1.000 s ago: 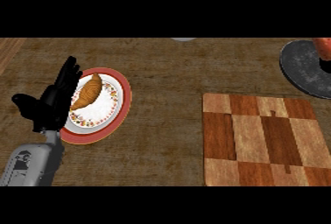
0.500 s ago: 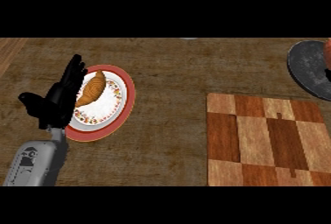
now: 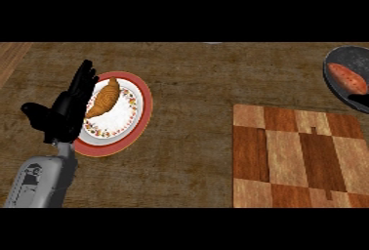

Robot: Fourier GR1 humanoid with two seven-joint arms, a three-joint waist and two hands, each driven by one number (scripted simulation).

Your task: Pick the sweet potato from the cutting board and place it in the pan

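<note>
Sweet potato (image 3: 348,77) already lies in the pan (image 3: 336,62) at the right edge, upper part of frame, long axis running diagonally from upper left to lower right. Cutting board (image 3: 299,156) at lower right carries nothing. Left hand (image 3: 66,108) rests at left, fingers straight and apart, over the edge of a plate (image 3: 140,114) holding a croissant (image 3: 105,98). Sweet potato is far right of that hand, well apart. Right hand only partly visible, fingertips at the right edge just below the sweet potato. Placing looks done.
</note>
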